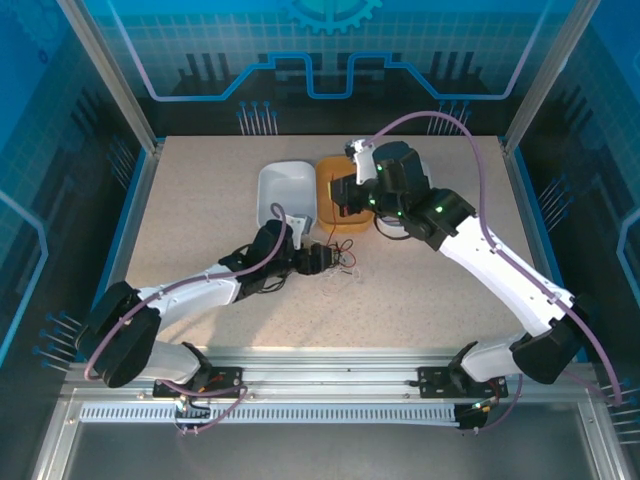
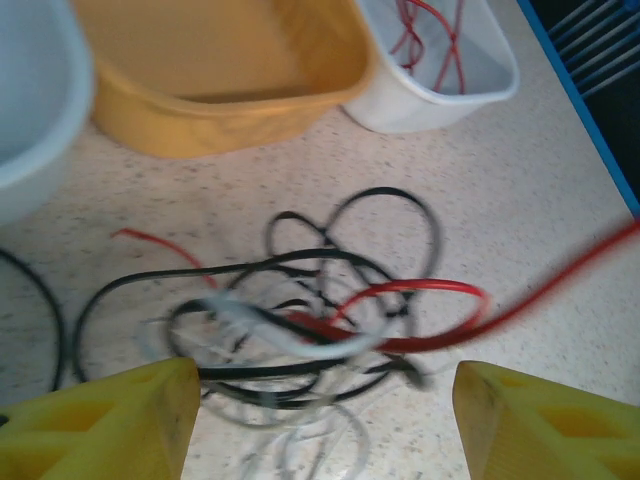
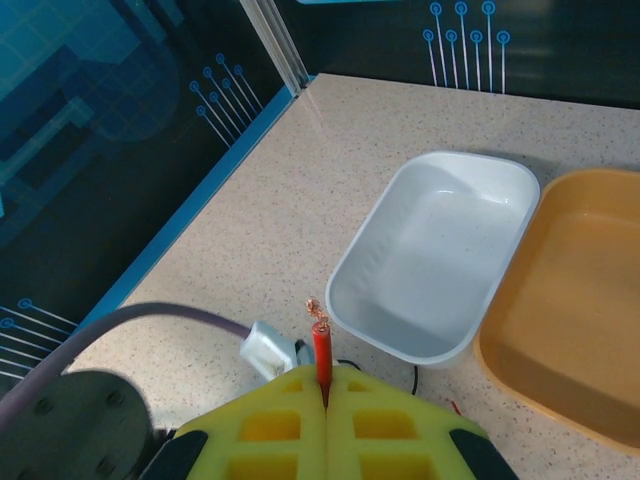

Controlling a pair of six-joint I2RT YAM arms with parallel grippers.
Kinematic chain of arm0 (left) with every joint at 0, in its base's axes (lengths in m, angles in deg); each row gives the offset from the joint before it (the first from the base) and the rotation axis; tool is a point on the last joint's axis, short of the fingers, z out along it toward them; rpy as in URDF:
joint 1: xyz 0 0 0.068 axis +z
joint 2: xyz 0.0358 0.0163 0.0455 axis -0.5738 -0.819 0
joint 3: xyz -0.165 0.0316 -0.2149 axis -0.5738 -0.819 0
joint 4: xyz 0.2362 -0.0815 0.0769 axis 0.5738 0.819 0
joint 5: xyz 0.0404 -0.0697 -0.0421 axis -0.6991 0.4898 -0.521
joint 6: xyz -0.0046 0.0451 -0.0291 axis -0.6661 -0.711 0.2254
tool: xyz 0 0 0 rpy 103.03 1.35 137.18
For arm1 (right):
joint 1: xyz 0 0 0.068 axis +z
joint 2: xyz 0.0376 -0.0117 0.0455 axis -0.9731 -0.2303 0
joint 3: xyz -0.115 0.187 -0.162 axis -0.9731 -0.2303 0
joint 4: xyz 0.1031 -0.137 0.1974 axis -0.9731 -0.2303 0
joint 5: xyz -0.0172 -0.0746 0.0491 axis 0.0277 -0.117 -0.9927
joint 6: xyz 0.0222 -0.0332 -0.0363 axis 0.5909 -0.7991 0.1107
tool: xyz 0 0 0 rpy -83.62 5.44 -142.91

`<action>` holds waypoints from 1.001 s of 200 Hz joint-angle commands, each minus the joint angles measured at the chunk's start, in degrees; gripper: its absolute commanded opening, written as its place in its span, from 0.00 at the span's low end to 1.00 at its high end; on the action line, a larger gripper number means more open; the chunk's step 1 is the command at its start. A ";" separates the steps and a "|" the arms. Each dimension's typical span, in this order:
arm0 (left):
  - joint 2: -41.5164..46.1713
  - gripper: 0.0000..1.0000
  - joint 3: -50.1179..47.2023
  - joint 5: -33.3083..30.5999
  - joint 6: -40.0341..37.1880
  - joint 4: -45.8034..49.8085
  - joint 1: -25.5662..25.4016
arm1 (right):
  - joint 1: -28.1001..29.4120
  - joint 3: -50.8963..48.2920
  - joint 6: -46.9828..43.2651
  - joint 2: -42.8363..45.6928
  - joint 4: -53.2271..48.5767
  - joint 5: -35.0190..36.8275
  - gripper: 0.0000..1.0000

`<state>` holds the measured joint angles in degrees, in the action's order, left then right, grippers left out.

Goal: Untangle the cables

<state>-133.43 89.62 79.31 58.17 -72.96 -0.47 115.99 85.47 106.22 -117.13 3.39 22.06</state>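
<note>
Speckled tabletop (image 1: 430, 290), blue walls all round. Centre-left of the overhead view, the left gripper (image 2: 325, 385) stands wide open, yellow fingers (image 2: 110, 425) either side of the tangled cables (image 2: 310, 310), gripping nothing. Further right, over the orange tray (image 1: 328, 185), the right gripper (image 3: 326, 375) is clamped tight on a red cable (image 3: 321, 345) end

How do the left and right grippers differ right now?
The left gripper is open, its fingers apart on either side of the tangled cables on the table; the right gripper is shut, pinching a red cable near its bare end. The left holds nothing; the right holds that cable. Both have yellow fingers.
</note>
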 commanded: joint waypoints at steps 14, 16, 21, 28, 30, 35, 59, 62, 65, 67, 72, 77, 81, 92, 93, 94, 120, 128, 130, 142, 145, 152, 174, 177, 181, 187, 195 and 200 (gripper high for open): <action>0.99 0.63 -2.16 4.93 0.01 -2.84 3.40 | -0.30 5.19 0.46 2.38 -3.23 -0.69 0.00; 1.05 0.63 -2.12 4.95 -0.15 -2.69 3.51 | -0.31 5.19 0.53 2.38 -3.23 -0.71 0.00; 1.23 0.63 -2.07 5.09 -0.68 -2.64 3.53 | -0.33 5.17 0.71 2.38 -3.24 -0.84 0.00; 1.37 0.64 -2.11 5.49 -1.44 -2.56 3.51 | -0.24 5.13 1.07 2.38 -2.88 -1.10 0.00; 1.40 0.64 -2.11 5.55 -1.70 -2.57 3.52 | -0.30 5.09 1.21 2.38 -2.71 -1.25 0.00; 1.33 0.66 -2.20 5.65 -2.18 -2.70 3.51 | -0.30 4.82 1.39 2.26 -2.24 -1.70 0.00; 0.36 0.83 -2.23 6.54 -4.09 -3.62 3.68 | -0.31 5.22 2.32 1.21 -1.30 -3.99 0.00; 0.17 0.84 -2.08 6.76 -4.23 -3.74 3.59 | -0.29 5.54 2.32 0.92 -1.44 -4.53 0.00; 0.00 0.85 -1.96 7.16 -4.40 -3.84 3.58 | -0.29 5.82 2.36 0.78 -1.58 -4.89 0.00; -0.10 0.85 -1.83 7.44 -4.38 -3.99 3.62 | -0.31 5.96 2.37 0.62 -1.68 -5.12 0.00; -0.44 0.86 -1.57 7.95 -4.45 -4.37 3.70 | -0.34 6.47 2.34 0.38 -1.94 -5.42 0.00; -0.67 0.86 -1.31 8.60 -4.25 -4.79 3.74 | -0.36 6.78 2.40 0.30 -2.09 -5.60 0.00; -0.89 0.86 -1.17 9.10 -4.00 -5.24 3.75 | -0.29 6.85 2.48 0.20 -2.08 -5.64 0.00; -1.66 0.86 -0.90 9.82 -3.38 -6.74 3.70 | -0.31 6.93 2.71 0.28 -1.66 -5.74 0.00; -1.75 0.86 -0.89 9.85 -3.35 -6.80 3.69 | -0.30 6.93 2.73 0.32 -1.61 -5.73 0.00; -1.84 0.86 -0.93 9.86 -3.29 -6.87 3.68 | -0.29 6.93 2.74 0.34 -1.59 -5.77 0.00; -3.78 0.81 -1.06 10.30 -2.73 -8.83 3.68 | -0.37 6.91 2.62 0.92 -0.63 -5.54 0.00; -4.28 0.76 -1.29 10.32 -2.67 -9.03 3.67 | -0.37 7.22 2.45 1.05 -1.04 -5.09 0.00; -4.34 0.73 -1.34 10.32 -2.67 -9.05 3.67 | -0.40 7.35 2.42 1.06 -1.17 -5.00 0.00; -4.88 0.55 -2.04 10.28 -2.42 -9.40 3.68 | -0.46 7.89 1.86 1.02 -2.18 -4.40 0.00; -4.89 0.49 -2.22 10.17 -2.29 -9.56 3.67 | -0.46 8.01 1.76 1.12 -2.42 -4.22 0.00; -4.91 0.39 -2.81 9.85 -1.82 -9.66 3.71 | -0.51 8.23 1.47 1.19 -2.97 -3.75 0.00; -4.14 0.27 -4.80 8.77 -0.73 -10.35 3.84 | -0.69 8.70 0.45 2.04 -4.43 -1.08 0.00; -4.08 0.27 -4.97 8.66 -0.69 -10.31 3.81 | -0.77 8.68 0.30 2.15 -4.50 -0.78 0.00; -3.94 0.27 -5.21 8.63 -0.55 -10.37 3.78 | -0.94 8.72 0.17 2.33 -4.64 -0.38 0.00; -3.86 0.27 -5.49 8.65 -0.50 -10.17 3.83 | -1.13 8.85 -0.05 2.62 -4.72 0.03 0.00; -3.88 0.27 -5.66 8.74 -0.50 -9.73 3.84 | -1.47 9.15 -0.32 2.89 -4.94 0.60 0.00; -4.02 0.27 -5.65 8.74 -0.50 -9.47 3.83 | -1.62 9.37 -0.44 3.02 -5.08 0.76 0.00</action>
<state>-137.98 85.29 88.03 56.96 -81.99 2.98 115.62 92.40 107.24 -116.43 -0.35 20.01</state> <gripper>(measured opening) 0.270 0.040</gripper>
